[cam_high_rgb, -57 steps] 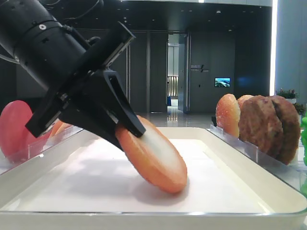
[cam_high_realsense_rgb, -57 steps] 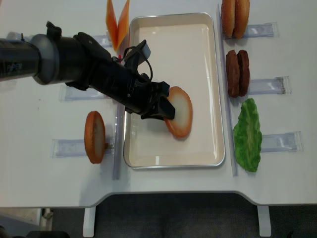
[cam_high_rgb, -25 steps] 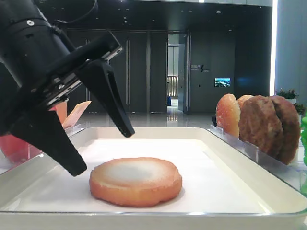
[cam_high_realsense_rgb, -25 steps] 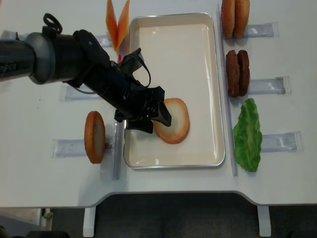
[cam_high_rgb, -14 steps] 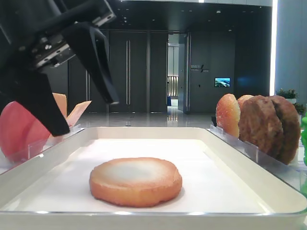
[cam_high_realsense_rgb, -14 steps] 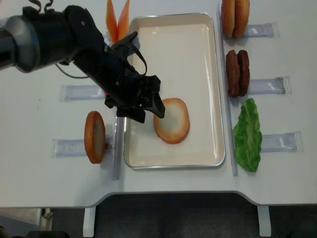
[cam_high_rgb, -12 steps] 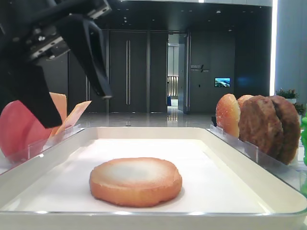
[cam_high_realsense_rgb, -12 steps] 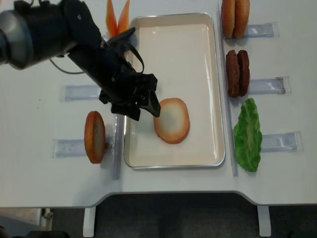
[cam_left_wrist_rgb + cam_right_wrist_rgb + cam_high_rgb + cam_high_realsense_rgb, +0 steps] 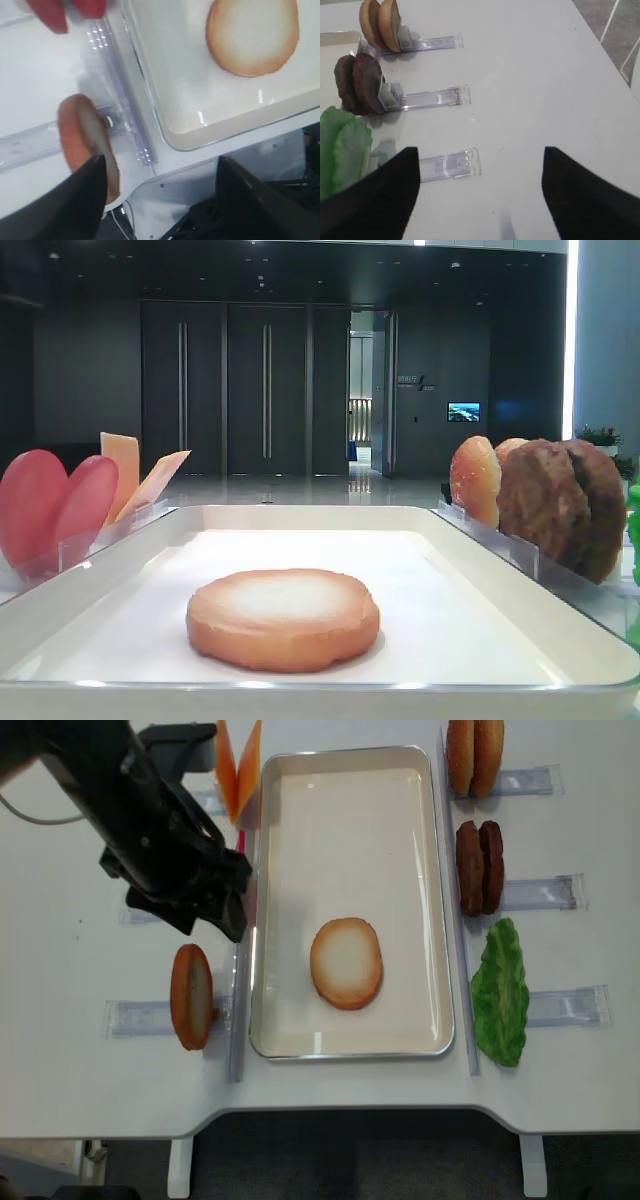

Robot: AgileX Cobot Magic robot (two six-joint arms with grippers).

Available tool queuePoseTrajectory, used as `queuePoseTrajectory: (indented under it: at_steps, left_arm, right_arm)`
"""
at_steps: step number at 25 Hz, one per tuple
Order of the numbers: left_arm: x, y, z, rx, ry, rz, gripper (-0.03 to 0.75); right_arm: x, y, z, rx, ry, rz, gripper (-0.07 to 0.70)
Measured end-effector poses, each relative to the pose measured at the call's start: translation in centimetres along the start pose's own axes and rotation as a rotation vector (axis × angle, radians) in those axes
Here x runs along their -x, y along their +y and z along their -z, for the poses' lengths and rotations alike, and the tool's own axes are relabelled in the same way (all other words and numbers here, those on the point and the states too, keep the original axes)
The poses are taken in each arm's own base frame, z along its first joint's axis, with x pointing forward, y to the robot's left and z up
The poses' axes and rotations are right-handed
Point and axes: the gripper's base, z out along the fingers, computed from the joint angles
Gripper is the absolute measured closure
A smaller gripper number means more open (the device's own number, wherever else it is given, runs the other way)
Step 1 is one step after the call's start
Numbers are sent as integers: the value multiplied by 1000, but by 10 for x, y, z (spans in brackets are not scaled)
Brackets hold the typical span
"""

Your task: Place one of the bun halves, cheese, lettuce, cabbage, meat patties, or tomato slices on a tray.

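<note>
One bun half (image 9: 346, 963) lies flat, pale face up, on the bare cream floor of the tray (image 9: 349, 1044), toward the tray's near end and touched by neither arm; the low exterior view shows it (image 9: 283, 619) resting level between the tray's raised rims. A second bun half (image 9: 190, 996) stands on edge in a clear plastic rack (image 9: 150, 1017) just left of the tray, and the left wrist view shows it (image 9: 82, 135) beside the tray's corner. The left gripper (image 9: 200, 900) hangs above the table just left of the tray, jaws spread wide and empty; its two dark fingers (image 9: 65, 205) frame the bottom of the left wrist view with nothing between them. The right gripper (image 9: 477, 197) is likewise spread apart and empty, above the bare table right of the tray. Right of the tray, each on its own rack: two orange-speckled bun tops (image 9: 474, 757) at the far end, two meat patties (image 9: 480, 866) on edge in the middle, and lettuce (image 9: 500, 991) nearest. Left of the tray, cheese slices (image 9: 238, 768) lean at the far end, and two tomato slices (image 9: 55, 506) stand upright nearer, seen in the low view.
</note>
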Motion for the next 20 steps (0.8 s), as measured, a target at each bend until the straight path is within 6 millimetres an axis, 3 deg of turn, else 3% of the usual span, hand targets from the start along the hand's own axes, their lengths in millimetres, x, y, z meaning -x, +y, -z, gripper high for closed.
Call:
queuePoseTrajectory:
  at_steps: [6,13,20]
  left_arm:
    - [-10,6,27,51,-97,14,196]
    - [-10,15,33,117,-131,4,197]
    - [-16,66,59,189,-217,116,197]
  right_arm:
    - [0,0,0,0,0,0,142]
    - [0,0,0,0,0,0,142]
    - [0,0,0,0,0,0,142]
